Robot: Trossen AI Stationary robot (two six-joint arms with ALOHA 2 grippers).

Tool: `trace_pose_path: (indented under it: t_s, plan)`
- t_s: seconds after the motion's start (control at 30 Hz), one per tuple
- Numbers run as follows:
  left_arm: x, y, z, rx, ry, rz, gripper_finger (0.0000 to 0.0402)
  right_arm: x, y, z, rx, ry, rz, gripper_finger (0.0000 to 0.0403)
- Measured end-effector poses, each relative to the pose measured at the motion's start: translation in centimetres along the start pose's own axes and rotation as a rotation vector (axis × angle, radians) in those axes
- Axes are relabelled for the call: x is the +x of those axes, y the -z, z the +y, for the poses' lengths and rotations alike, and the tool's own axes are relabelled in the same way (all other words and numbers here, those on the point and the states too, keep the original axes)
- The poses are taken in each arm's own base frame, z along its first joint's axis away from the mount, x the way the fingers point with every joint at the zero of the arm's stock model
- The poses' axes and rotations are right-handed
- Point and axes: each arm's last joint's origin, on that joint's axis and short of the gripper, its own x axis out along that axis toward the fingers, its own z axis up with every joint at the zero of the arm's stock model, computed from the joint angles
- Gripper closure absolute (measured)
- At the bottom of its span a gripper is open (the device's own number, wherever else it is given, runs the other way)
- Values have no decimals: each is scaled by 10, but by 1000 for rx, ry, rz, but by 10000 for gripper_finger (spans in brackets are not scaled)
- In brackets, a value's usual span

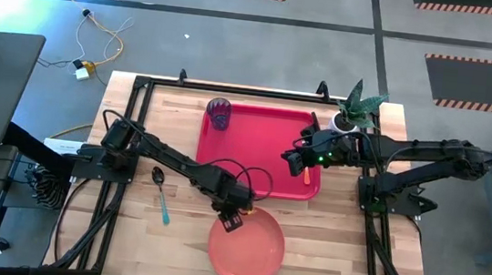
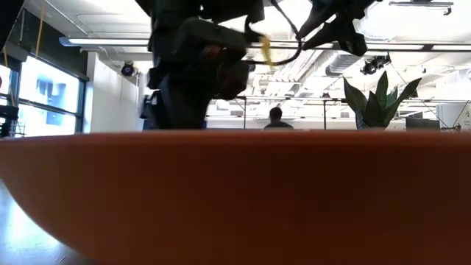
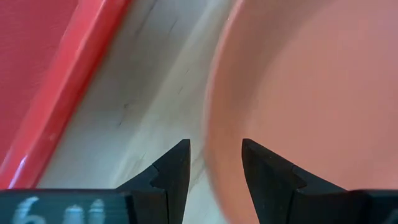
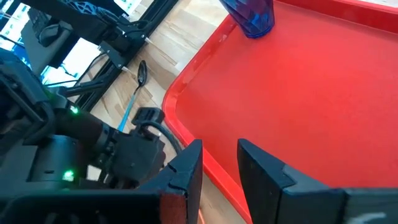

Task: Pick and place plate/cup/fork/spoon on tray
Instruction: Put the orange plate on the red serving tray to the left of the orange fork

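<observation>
While the left claw [image 3: 214,163] is a little open, its fingers straddle the rim of the plate [image 3: 311,99]. Over the tray [image 4: 323,93], the right claw [image 4: 219,163] is also slightly open and holds nothing.

Red tray [image 1: 267,153], salmon-orange plate [image 1: 248,252], translucent blue-purple cup [image 1: 219,113], spoon [image 1: 161,193] — dark bowl, light teal handle — pale striped wood tabletop [image 1: 326,247], green plant [image 1: 359,104] in a white pot [image 1: 343,124], dark arms
</observation>
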Motion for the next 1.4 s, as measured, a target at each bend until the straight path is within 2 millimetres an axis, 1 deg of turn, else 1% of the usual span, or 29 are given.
trace_pose_path:
  t_s: [0.27,0.4,0.53,0.8,0.87,1.1,1.27,1.4]
  plan:
    - [3,0,0,-1,7,20,269,0,0,0,0,0,0,311]
    - [3,1,0,-1,9,23,281,0,0,0,0,0,0,311]
    - [3,1,0,0,2,17,307,0,0,0,0,0,-1,311]
    - [3,0,0,-1,-5,10,384,0,0,0,0,0,0,311]
    - [3,0,0,-2,-3,8,395,0,0,0,0,0,-1,311]
    - [3,1,0,0,17,32,398,0,0,0,1,1,-2,311]
    - [-5,1,-1,3,35,16,399,0,0,0,1,1,-6,311]
    - [-18,-1,-1,1,59,-8,400,0,-1,1,4,-9,-18,311]
